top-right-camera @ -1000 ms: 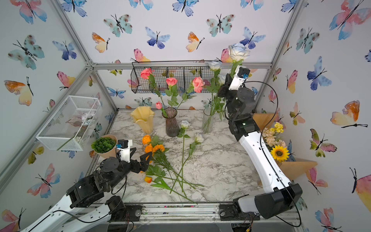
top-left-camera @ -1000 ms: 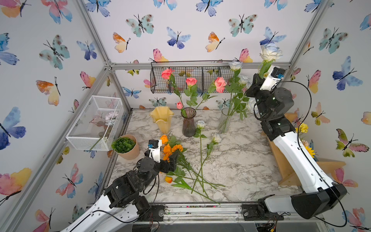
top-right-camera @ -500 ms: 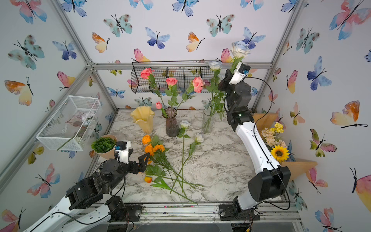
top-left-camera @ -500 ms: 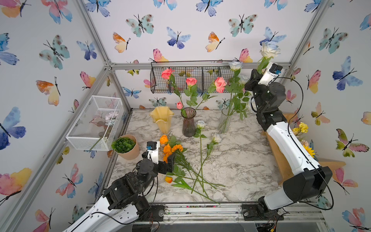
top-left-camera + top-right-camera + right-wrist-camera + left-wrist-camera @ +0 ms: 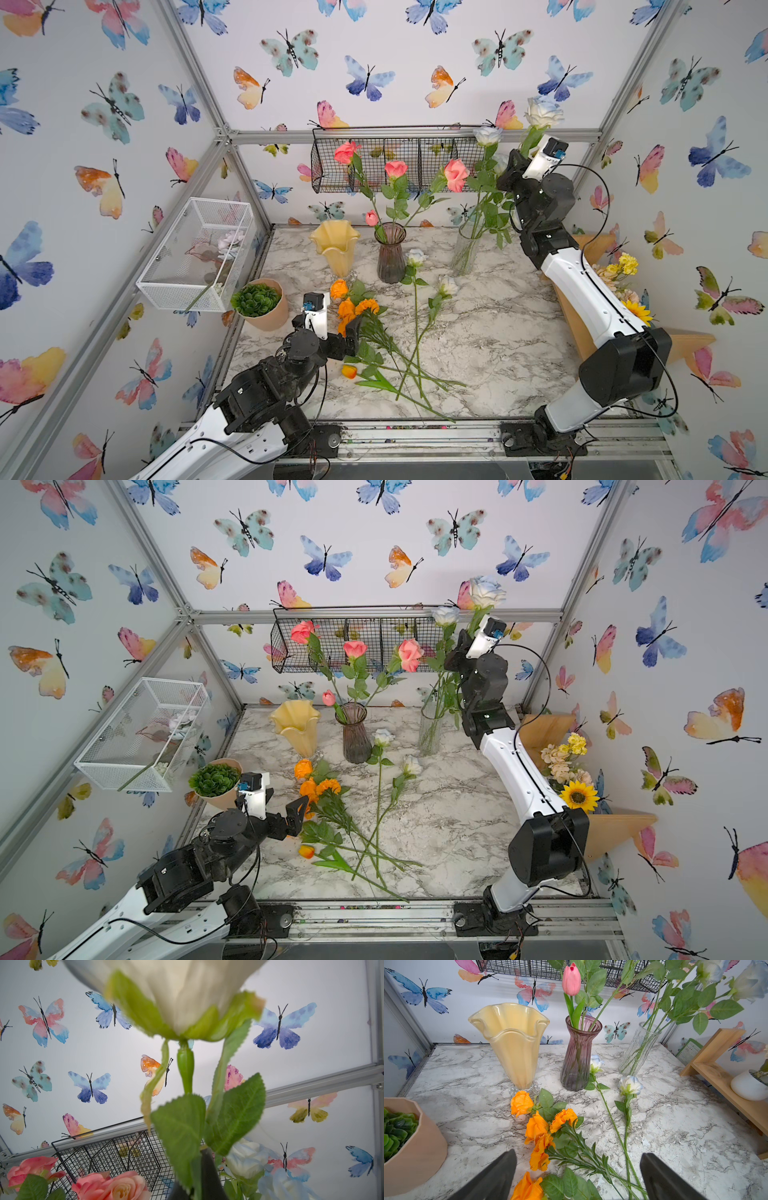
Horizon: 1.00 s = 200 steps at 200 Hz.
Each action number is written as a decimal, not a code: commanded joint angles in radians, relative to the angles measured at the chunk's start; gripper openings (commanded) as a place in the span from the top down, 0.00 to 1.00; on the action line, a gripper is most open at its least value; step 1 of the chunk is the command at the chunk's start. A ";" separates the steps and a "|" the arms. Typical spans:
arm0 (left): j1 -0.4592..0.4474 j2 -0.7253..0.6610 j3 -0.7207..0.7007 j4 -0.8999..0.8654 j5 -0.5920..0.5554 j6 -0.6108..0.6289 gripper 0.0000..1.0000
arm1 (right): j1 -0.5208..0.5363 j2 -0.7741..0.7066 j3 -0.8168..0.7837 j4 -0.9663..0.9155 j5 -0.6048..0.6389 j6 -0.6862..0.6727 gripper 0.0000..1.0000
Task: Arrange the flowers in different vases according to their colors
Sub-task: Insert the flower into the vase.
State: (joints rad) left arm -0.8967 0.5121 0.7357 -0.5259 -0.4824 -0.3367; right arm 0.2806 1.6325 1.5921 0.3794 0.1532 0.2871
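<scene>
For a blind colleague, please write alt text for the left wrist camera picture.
The open left gripper hovers over orange flowers lying on a marble table. Behind them stand a yellow vase, a purple vase holding a pink tulip, and a clear vase with green stems.

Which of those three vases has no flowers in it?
The creamy yellow ruffled vase; the purple vase holds pink flowers and the clear glass vase holds white-blue roses.
</scene>
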 commanded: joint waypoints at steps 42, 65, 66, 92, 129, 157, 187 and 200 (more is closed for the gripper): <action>0.016 -0.003 -0.005 -0.001 -0.035 0.010 0.01 | -0.004 0.017 -0.022 -0.003 -0.040 -0.034 0.98; 0.020 0.000 -0.006 0.001 -0.029 0.011 0.01 | -0.004 0.025 -0.013 -0.016 -0.038 -0.048 0.98; 0.021 0.000 -0.006 0.001 -0.029 0.011 0.01 | -0.004 0.025 -0.013 -0.016 -0.038 -0.048 0.98; 0.025 0.006 -0.005 0.001 -0.023 0.015 0.01 | -0.004 0.051 0.022 -0.058 -0.062 -0.057 0.82; 0.029 0.004 -0.007 0.001 -0.021 0.015 0.01 | -0.004 0.058 0.050 -0.090 -0.050 -0.056 0.35; 0.034 0.007 -0.007 0.003 -0.018 0.016 0.01 | -0.004 0.055 0.103 -0.152 -0.022 -0.055 0.25; 0.037 0.005 -0.005 0.003 -0.016 0.017 0.01 | -0.004 0.069 0.201 -0.297 -0.003 -0.044 0.20; 0.038 0.001 -0.005 0.003 -0.016 0.016 0.01 | -0.004 0.107 0.288 -0.412 -0.031 -0.051 0.20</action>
State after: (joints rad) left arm -0.8650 0.5163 0.7357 -0.5289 -0.4843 -0.3347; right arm 0.2806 1.6962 1.7557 0.1444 0.1223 0.2420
